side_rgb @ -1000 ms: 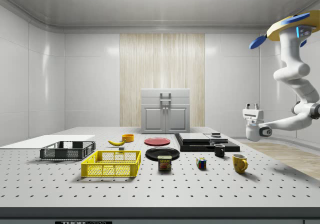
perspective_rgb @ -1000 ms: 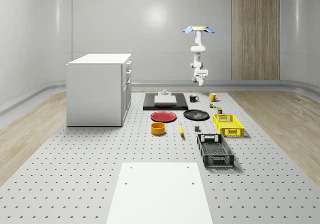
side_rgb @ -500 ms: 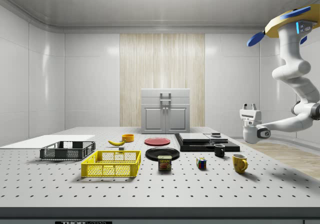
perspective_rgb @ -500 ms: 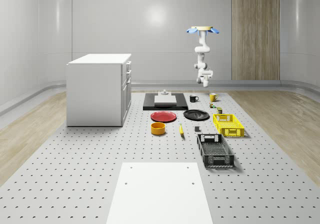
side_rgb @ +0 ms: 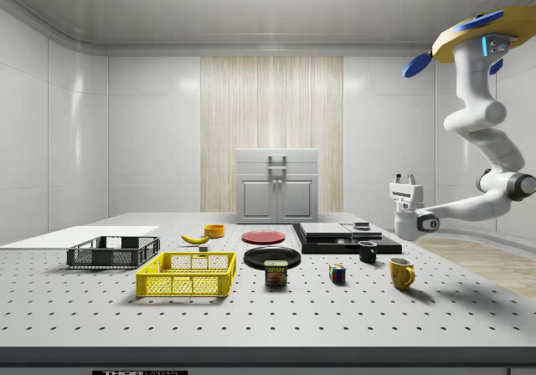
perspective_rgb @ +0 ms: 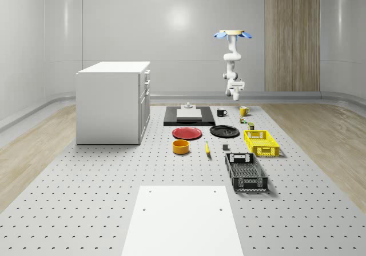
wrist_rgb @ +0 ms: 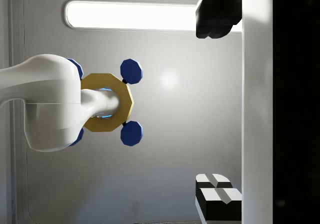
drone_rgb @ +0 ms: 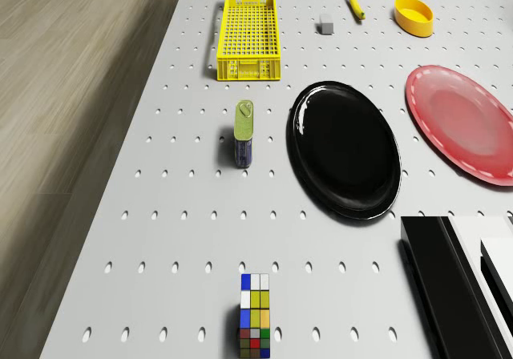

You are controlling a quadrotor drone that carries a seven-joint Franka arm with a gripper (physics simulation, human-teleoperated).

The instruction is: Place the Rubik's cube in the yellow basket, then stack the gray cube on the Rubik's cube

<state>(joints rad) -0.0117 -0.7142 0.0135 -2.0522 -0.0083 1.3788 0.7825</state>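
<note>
The Rubik's cube (side_rgb: 337, 274) (drone_rgb: 255, 315) stands on the perforated table, apart from the yellow basket (perspective_rgb: 261, 143) (side_rgb: 186, 274) (drone_rgb: 248, 34), which holds nothing. Beyond the basket, near the banana, sits the small gray cube (drone_rgb: 326, 24). The drone (perspective_rgb: 233, 34) (side_rgb: 469, 44) hovers high over the table's far end. Its arm hangs down and bends back, so my gripper (side_rgb: 406, 177) (wrist_rgb: 200, 111) points up at the ceiling. It is open and holds nothing. It hangs above the mugs, higher than the Rubik's cube and to the side view's right of it.
A Spam can (drone_rgb: 244, 132) stands between the Rubik's cube and the basket, beside a black plate (drone_rgb: 345, 147). Around them are a red plate (perspective_rgb: 187, 133), yellow mug (side_rgb: 401, 272), black mug (side_rgb: 367, 251), black crate (perspective_rgb: 246, 172), orange bowl (drone_rgb: 415, 14) and white cabinet (perspective_rgb: 113, 102).
Drone and arm have shifted toward the side view's left. The gripper has moved the same way and sunk a little, still open and pointing up. The table's objects have not moved.
</note>
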